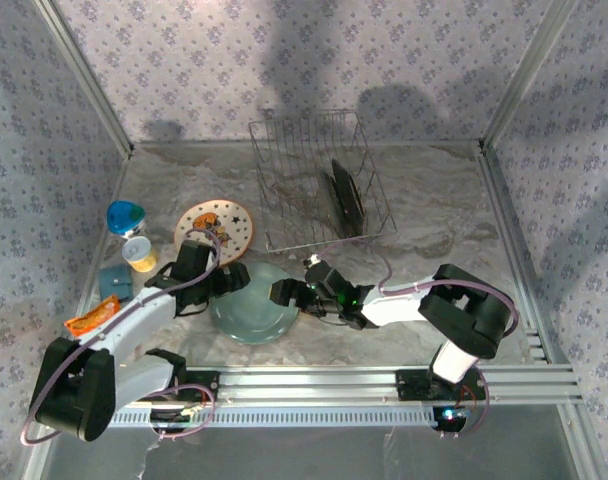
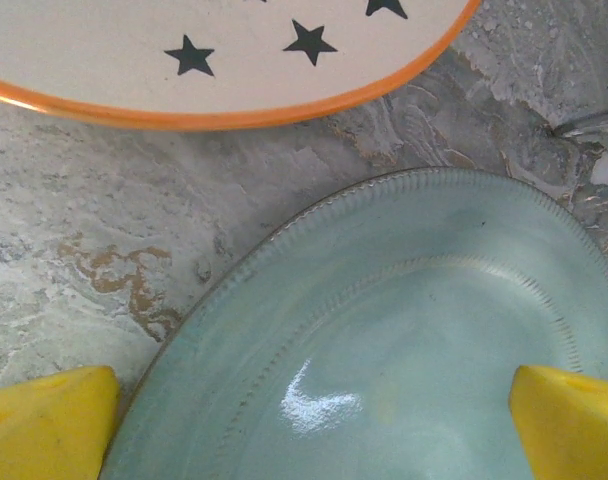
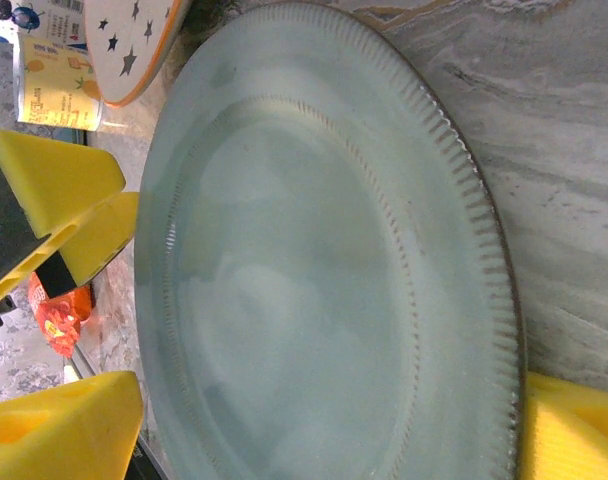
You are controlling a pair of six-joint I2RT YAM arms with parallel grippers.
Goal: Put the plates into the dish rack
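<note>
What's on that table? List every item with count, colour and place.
teal plate: 1, pale teal, flat, front centre between grippers
star plate: 1, cream, black stars, orange rim, flat, left of rack
dark plates: apparently 2, upright in rack, right side
rack: 1, silvery wire, back centre
cup: 1, blue, far left
tub: 1, yellow-white, near the cup
box: 1, teal, left edge
packet: 1, orange, left front
table: 1, grey marbled
left gripper: 1, black, yellow fingers, open, at teal plate's left rim
right gripper: 1, same colours, open, at its right rim
</note>
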